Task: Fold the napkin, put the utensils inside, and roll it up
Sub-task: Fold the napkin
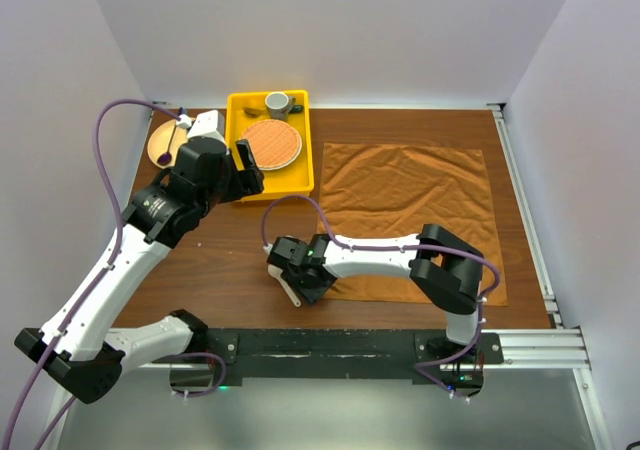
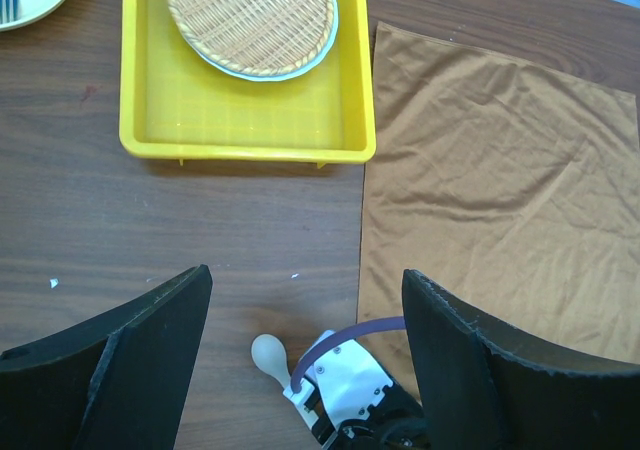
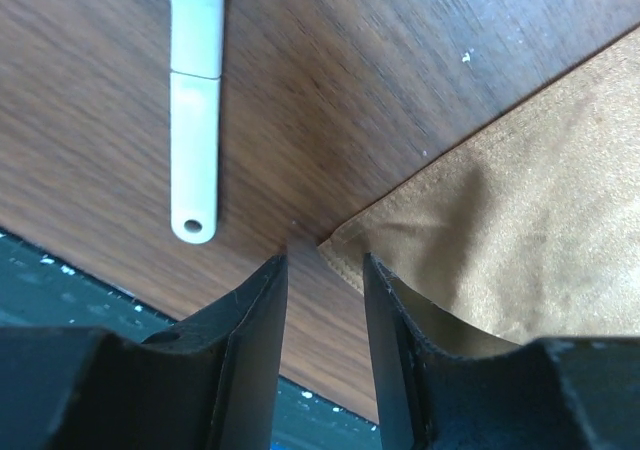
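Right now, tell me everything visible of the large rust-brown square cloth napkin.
The rust-brown cloth napkin is plain, soft-looking and lightly creased, with a stitched hem. It lies spread open, unfolded, on the wooden table, beside the yellow plastic tray. Its near left corner sits just ahead of the right gripper, whose fingers stand parted; whether they touch it is unclear.

Napkin, look: a large rust-brown square of plain soft cloth (image 1: 410, 210) (image 2: 500, 190) (image 3: 520, 200), lightly creased.
Napkin, state: spread open in one layer, unfolded.
Napkin, place: laid flat on the right part of the wooden table (image 1: 230, 260).
Spoon, look: small, pale cream (image 1: 290, 292) (image 2: 268, 355) (image 3: 195, 100), with a round bowl and a thin handle with a hole at its end.
Spoon, place: laid flat on bare wood just beside the napkin's near left corner, not touching it, handle end toward the near table edge.
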You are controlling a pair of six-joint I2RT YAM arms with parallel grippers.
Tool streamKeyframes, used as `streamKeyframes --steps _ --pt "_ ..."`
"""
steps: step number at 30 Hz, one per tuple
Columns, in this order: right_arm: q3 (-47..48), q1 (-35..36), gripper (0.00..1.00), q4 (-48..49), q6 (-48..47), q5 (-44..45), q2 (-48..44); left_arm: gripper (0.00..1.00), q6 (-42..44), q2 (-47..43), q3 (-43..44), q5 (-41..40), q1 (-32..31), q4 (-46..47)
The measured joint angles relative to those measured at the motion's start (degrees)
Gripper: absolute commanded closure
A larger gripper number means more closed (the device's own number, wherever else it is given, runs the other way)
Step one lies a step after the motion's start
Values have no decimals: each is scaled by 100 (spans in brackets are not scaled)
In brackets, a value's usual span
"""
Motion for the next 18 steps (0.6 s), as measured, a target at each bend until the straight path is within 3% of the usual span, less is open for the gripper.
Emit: streamKeyframes --steps 11,14,18 --pt "66 0 63 2 -101 131 92 17 24 17 0 2 0 15" --pt "81 2 67 4 -111 133 114 17 48 48 0 2 0 28" --pt "111 2 82 13 -120 131 149 17 70 87 0 4 2 33"
